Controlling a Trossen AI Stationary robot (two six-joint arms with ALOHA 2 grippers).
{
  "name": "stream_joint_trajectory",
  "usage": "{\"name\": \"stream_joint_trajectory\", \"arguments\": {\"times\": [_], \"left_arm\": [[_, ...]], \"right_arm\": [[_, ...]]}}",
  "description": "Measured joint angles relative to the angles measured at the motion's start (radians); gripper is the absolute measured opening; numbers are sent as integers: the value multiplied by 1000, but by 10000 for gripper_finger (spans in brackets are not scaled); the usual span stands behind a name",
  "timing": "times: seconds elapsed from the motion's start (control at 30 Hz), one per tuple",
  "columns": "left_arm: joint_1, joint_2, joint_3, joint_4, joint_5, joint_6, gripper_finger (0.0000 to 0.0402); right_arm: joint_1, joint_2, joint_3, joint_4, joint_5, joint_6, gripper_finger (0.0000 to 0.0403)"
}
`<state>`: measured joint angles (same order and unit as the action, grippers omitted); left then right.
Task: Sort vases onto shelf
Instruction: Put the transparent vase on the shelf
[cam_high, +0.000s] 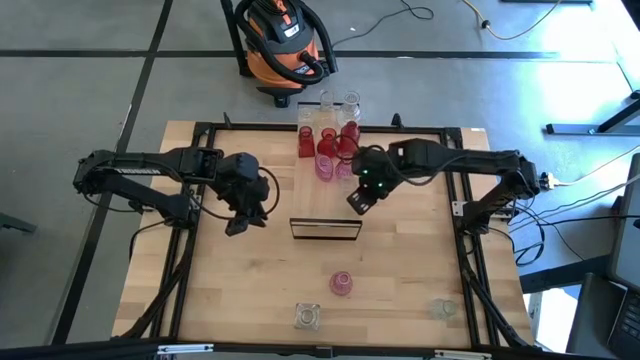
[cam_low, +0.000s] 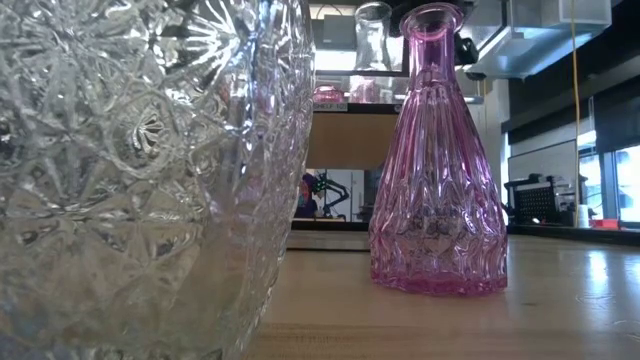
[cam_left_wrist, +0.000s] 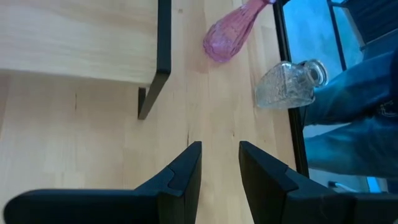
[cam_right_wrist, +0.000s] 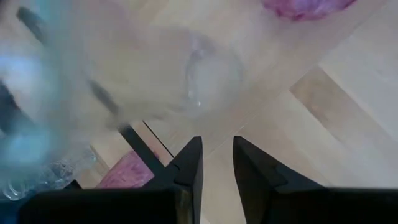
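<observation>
The shelf (cam_high: 325, 229) stands mid-table. On its far part, red, pink and clear vases (cam_high: 330, 140) stand in a cluster. Near the front edge stand a pink vase (cam_high: 341, 284) and two clear ones (cam_high: 307, 317) (cam_high: 443, 310). My right gripper (cam_high: 357, 203) hangs just beyond the shelf's right half, part open and empty; a clear vase (cam_right_wrist: 155, 68) looms blurred ahead of its fingers. The low view shows that vase (cam_low: 372, 35) above the shelf top. My left gripper (cam_high: 238, 225) hovers open, left of the shelf, over bare table. My right gripper has the clear vase (cam_right_wrist: 205, 106) right at its fingertips, coming at it from above on a steep slant. The vase stands on the shelf.
A black frame (cam_high: 190, 200) rims the table on its left, right and far sides. An orange and black shop vacuum (cam_high: 285, 45) sits on the floor beyond the far edge. Blue cloth, perhaps a person's leg (cam_left_wrist: 354, 106), shows past the near edge.
</observation>
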<state>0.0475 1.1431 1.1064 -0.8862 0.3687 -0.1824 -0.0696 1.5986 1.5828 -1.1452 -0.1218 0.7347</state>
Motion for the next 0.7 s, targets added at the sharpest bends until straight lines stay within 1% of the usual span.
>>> {"name": "stream_joint_trajectory", "arguments": {"times": [0.27,0.4,0.53,0.7], "left_arm": [[0,0,0,-20,18,-17,101],[0,0,0,-20,18,-18,101],[0,0,0,-20,18,-19,101],[14,0,0,-19,18,-19,101]], "right_arm": [[-11,0,-19,106,9,-1,74],[-11,0,-19,91,48,6,74],[-9,0,-19,45,118,18,74],[-9,7,-20,125,141,20,74]]}}
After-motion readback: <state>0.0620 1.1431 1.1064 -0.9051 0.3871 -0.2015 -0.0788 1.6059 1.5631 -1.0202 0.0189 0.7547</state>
